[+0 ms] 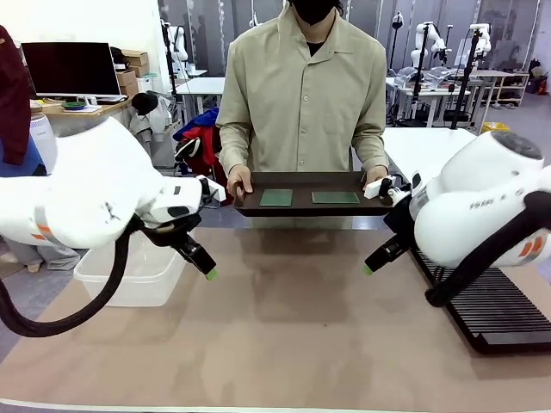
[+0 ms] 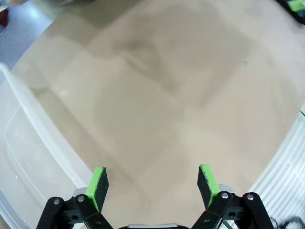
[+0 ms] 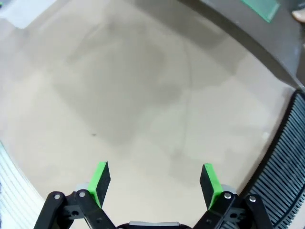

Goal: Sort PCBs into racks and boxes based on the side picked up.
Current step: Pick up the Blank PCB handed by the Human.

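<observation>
Two green PCBs [image 1: 276, 198] [image 1: 335, 197] lie flat on a dark brown tray [image 1: 258, 208] that a person holds by its handles over the table's far edge. A corner of one PCB [image 3: 260, 8] shows at the top of the right wrist view. The clear box [image 1: 129, 277] [image 2: 24, 157] stands at the table's left edge. The black slotted rack [image 1: 491, 301] [image 3: 286, 157] lies at the right. My left gripper [image 1: 209, 273] [image 2: 152, 183] hangs open and holds nothing, beside the box. My right gripper [image 1: 368, 268] [image 3: 155, 183] is open over bare table, left of the rack.
The table is covered with a tan mat [image 1: 284, 327]. The person [image 1: 301, 95] stands at the far side with both hands on the tray. Desks, a monitor [image 1: 71, 69] and other equipment stand in the background.
</observation>
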`<state>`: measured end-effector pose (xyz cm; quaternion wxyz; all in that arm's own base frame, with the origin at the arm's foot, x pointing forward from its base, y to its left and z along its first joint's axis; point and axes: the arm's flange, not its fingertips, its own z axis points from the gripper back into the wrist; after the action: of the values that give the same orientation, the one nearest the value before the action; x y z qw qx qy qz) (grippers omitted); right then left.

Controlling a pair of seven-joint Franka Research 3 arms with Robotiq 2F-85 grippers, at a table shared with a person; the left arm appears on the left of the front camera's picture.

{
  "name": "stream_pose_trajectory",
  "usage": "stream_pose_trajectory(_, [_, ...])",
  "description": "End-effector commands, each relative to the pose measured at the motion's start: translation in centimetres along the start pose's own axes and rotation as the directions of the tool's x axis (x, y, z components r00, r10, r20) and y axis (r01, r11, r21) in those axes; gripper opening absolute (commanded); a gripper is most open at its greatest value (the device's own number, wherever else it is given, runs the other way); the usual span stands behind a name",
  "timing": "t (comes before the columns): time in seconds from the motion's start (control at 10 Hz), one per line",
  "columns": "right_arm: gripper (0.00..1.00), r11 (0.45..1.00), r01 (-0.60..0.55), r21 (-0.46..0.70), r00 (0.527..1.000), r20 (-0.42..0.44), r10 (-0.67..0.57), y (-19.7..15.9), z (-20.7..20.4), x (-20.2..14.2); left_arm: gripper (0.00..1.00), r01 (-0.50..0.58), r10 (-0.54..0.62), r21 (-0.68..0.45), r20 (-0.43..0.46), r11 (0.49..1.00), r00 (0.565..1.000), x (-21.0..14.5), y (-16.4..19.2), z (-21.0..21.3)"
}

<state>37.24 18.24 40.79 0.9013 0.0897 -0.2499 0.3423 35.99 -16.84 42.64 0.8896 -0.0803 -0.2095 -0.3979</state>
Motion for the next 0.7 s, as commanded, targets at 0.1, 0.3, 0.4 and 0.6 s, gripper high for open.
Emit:
stream_pose_trajectory(0.1, [1.0,0.993,-0.03,0.118,0.999,-0.041,0.035,-1.9,5.8,1.2,1.0,0.106,-0.097,-0.113,0.077,0.988,0.992,-0.6,-0.2,5.8])
stream_pose_trajectory(0.3, [1.0,0.984,-0.044,0.172,0.997,-0.051,0.053,-1.7,9.4,2.5,1.0,0.179,-0.166,-0.107,0.12,0.978,0.979,-0.2,-1.2,9.7])
stream_pose_trajectory(0.4, [1.0,0.975,-0.101,0.198,0.993,-0.037,0.11,-2.4,11.4,3.5,1.0,0.18,-0.161,-0.106,0.163,0.978,0.973,0.3,-0.7,11.2])
stream_pose_trajectory(0.6, [1.0,0.966,-0.144,0.215,0.988,-0.017,0.151,-2.9,14.5,3.6,1.0,0.149,-0.13,-0.082,0.199,0.986,0.971,0.0,-1.0,13.5])
